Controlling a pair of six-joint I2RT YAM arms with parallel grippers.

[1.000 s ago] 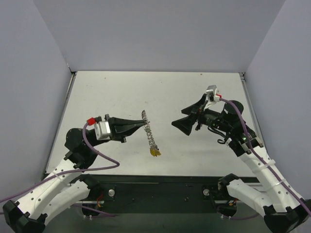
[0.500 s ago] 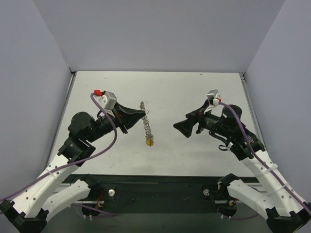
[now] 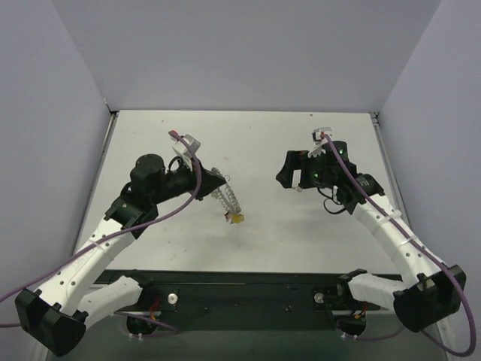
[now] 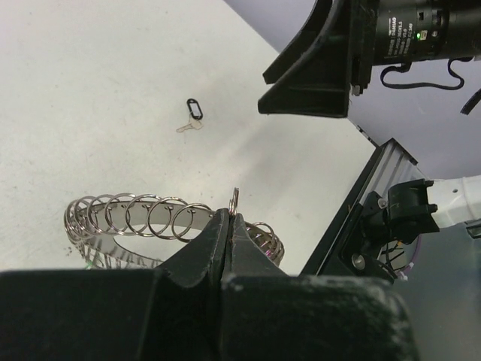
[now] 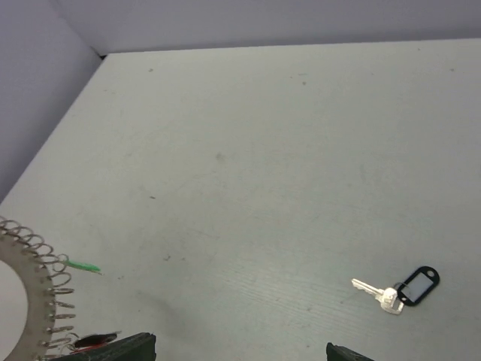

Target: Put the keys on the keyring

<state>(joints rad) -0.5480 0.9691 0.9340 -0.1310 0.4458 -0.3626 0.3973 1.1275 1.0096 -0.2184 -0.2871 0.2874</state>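
Since a second ago the left arm has swung in over the worktop (image 3: 263, 143) and rolled its wrist, so the left gripper (image 3: 219, 183) now points right and slightly down. The keyring (image 3: 228, 199) has come with it, and from above it reads shorter and more slanted than the long edge-on line it made before. The yellow key (image 3: 237, 219) dangling at its low end has shifted a little towards the middle. The right arm has drawn back and turned, so the right gripper (image 3: 284, 171) sits further right and further from the ring.

The left jaws are clenched on a single loop of the keyring, with the rest of the coil hanging clear of the worktop. The right jaws stand wide apart and hold nothing. In the right wrist view only their two tips show, cut off at the bottom edge.

That view clips the ring too, showing one arc with a green key (image 5: 79, 265) jutting out and something red and dark below it – too small to make out.

The ring is silvery wire, a run of overlapping loops like a spring. A key with a black tag (image 5: 397, 289) lies flat on the matte, pale worktop, well apart from the ring.
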